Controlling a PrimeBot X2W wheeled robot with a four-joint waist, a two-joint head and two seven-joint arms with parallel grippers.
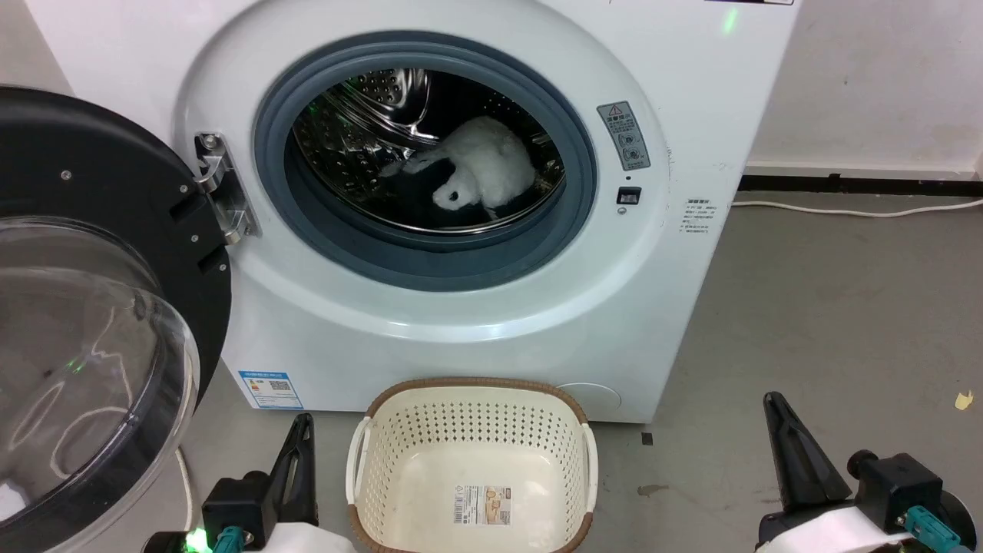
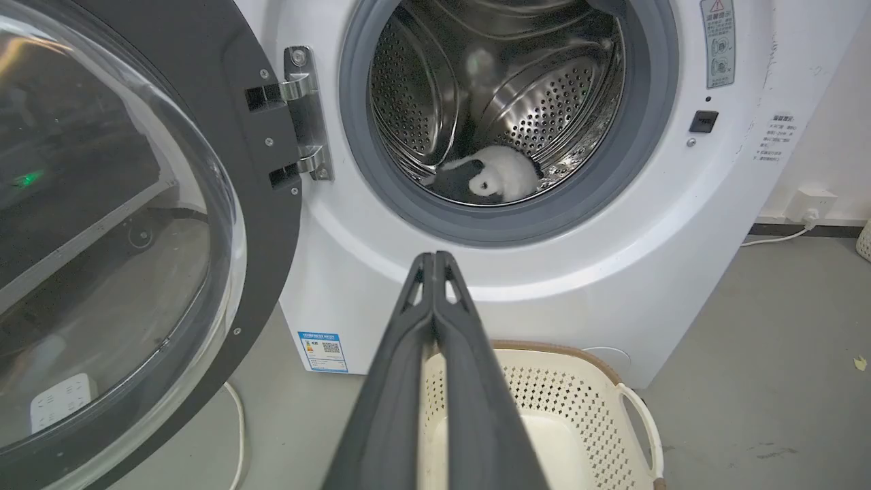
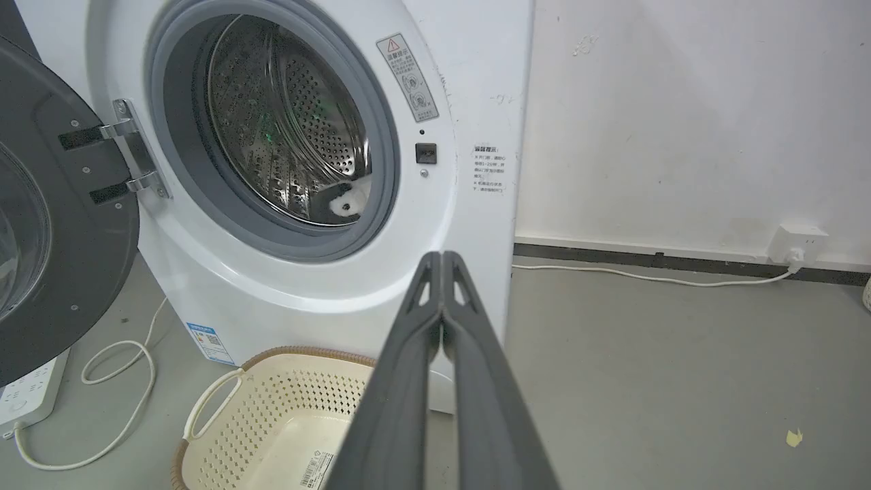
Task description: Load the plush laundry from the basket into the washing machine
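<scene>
The white and black plush laundry (image 1: 480,177) lies inside the steel drum of the washing machine (image 1: 691,92), also seen as the plush laundry (image 2: 493,177) and plush laundry (image 3: 347,201) in the wrist views. The cream basket (image 1: 472,415) sits on the floor below the washer mouth, holding nothing but its label sticker. My left gripper (image 1: 302,430) is shut and empty at the basket's left; left gripper (image 2: 435,258) shows its fingers pressed together. My right gripper (image 1: 774,407) is shut and empty, to the basket's right; right gripper (image 3: 442,258) has its fingers touching.
The washer door (image 1: 92,307) stands swung open at the left, its clear dome close to my left arm. A white cable (image 3: 653,275) runs along the wall to a socket. A power strip (image 3: 27,395) and cord lie on the floor at the left. Grey floor spreads to the right.
</scene>
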